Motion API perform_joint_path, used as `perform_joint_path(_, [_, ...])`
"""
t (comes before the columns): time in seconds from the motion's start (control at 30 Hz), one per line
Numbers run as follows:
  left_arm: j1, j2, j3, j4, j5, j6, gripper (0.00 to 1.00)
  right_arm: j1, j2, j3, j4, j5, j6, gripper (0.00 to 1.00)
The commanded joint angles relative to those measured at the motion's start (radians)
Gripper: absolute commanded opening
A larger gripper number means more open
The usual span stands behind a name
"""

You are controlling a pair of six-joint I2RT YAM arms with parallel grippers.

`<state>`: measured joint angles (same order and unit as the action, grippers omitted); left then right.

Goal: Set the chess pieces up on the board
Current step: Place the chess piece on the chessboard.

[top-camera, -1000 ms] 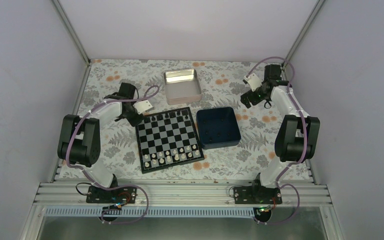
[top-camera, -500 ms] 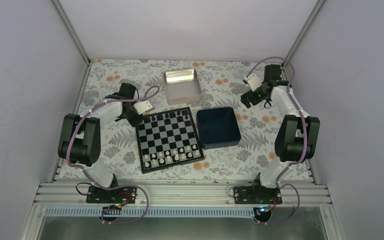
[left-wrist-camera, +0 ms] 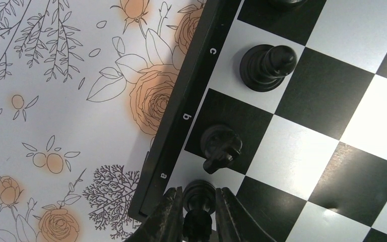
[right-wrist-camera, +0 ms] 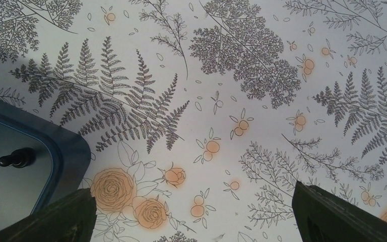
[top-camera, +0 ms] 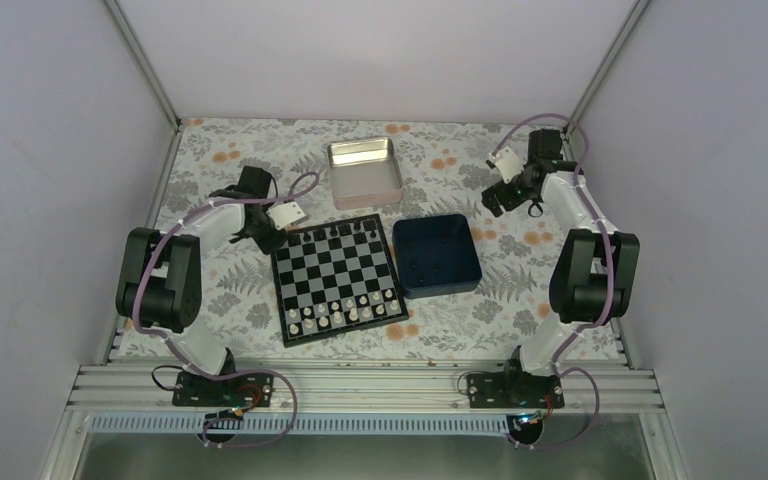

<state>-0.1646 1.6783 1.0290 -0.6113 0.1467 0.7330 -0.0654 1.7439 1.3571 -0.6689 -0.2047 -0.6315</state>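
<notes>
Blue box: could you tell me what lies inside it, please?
In the box a black piece stands upright; the top view shows more dark specks there, too small to identify.

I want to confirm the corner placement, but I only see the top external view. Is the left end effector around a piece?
Observer: Yes. In the left wrist view, the left end effector flanks a black piece standing on the corner square of the board, marked a. Whether they touch is unclear.
Operator: What stands beside it?
Observer: A black knight, on the square marked b.
Operator: And the right end effector?
Observer: The right end effector is open, with only the floral table cover between its fingers.
</notes>
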Motion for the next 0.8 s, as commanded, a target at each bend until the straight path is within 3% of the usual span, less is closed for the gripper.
perform_joint_path(0.0, [0.006,-0.005,0.021,-0.005,0.012,0.010,0.19,0.011,0.019,-0.002,0.002,0.001,-0.015,1.00])
perform_joint_path(0.3, [0.006,-0.028,0.042,-0.040,-0.001,0.017,0.23,0.012,0.022,-0.006,0.000,0.005,-0.016,1.00])
perform_joint_path(0.53, [-0.004,-0.111,0.167,-0.194,-0.074,0.045,0.24,0.013,0.020,-0.007,-0.001,0.011,-0.019,1.00])
perform_joint_path(0.63, [-0.052,-0.119,0.310,-0.263,-0.099,0.040,0.32,0.012,0.018,-0.012,0.008,0.020,-0.017,1.00])
perform_joint_path(0.77, [-0.213,-0.048,0.518,-0.307,-0.141,0.006,0.57,0.011,0.017,-0.014,0.011,0.015,-0.016,1.00])
